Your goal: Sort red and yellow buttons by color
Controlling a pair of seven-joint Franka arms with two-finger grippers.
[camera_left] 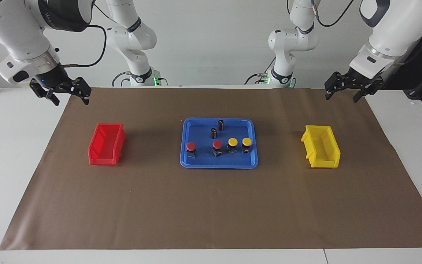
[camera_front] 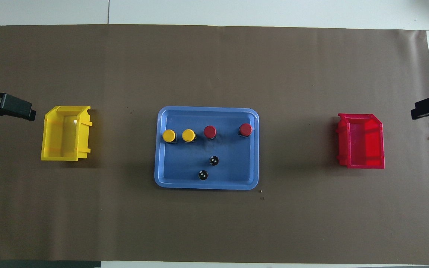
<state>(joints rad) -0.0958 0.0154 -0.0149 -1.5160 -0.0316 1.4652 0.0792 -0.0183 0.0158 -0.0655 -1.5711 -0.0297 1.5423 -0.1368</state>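
Two red buttons (camera_left: 191,146) (camera_left: 217,145) and two yellow buttons (camera_left: 233,142) (camera_left: 247,141) stand in a row in the blue tray (camera_left: 218,164), the yellow pair toward the left arm's end. The overhead view shows the red caps (camera_front: 245,129) (camera_front: 210,131) and the yellow caps (camera_front: 188,135) (camera_front: 168,135). My right gripper (camera_left: 70,102) is open and empty, raised over the mat's edge by the red bin (camera_left: 103,160). My left gripper (camera_left: 341,98) is open and empty, raised over the mat's edge by the yellow bin (camera_left: 324,163).
Two small dark cylinders with silvery tops (camera_left: 214,132) (camera_left: 221,125) stand in the tray, nearer to the robots than the buttons. The red bin (camera_front: 382,141) and the yellow bin (camera_front: 47,134) are empty, one at each end of the brown mat.
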